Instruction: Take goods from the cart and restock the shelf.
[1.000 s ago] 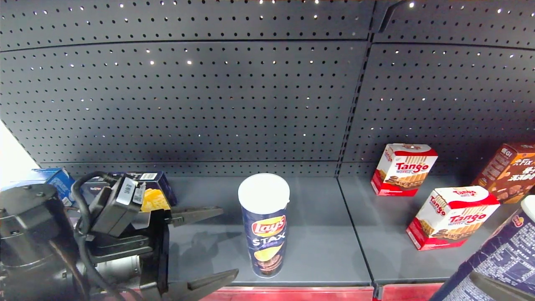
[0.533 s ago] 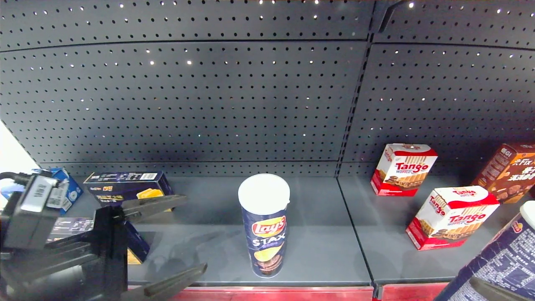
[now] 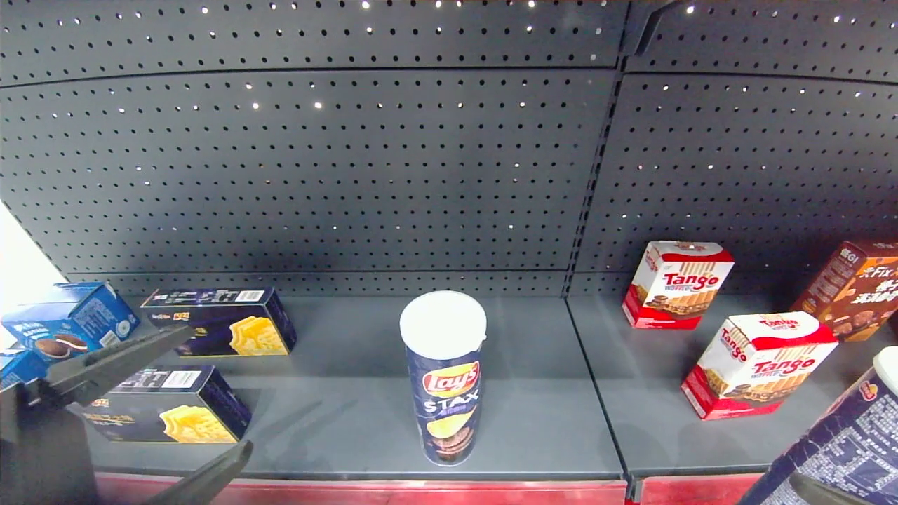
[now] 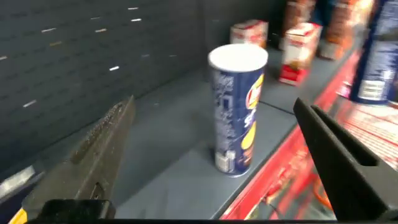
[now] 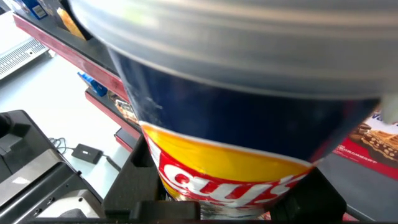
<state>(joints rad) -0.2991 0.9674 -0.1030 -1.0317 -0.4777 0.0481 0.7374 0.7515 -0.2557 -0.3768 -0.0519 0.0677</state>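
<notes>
Restocking a second chips can

Pinching the chips can (image 3: 831, 449) in the right gripper (image 5: 224, 193), low at the right front of the shelf (image 3: 533, 414). Keep upright; set down on bare deck between the standing can (image 3: 443, 379) and the wafer boxes (image 3: 758, 365), touching neither, since a nudge would likely topple the former. Hanging spread and empty at front left: left gripper (image 3: 221, 386), near the cracker boxes (image 3: 182, 410).

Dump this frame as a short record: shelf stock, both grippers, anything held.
shelf centre: chip can, upright, free
shelf left: two dark cracker boxes, blue cookie boxes
shelf right: two wafer boxes, brown box
left gripper: open, empty, left of chip can
right gripper: shut on second can
</notes>
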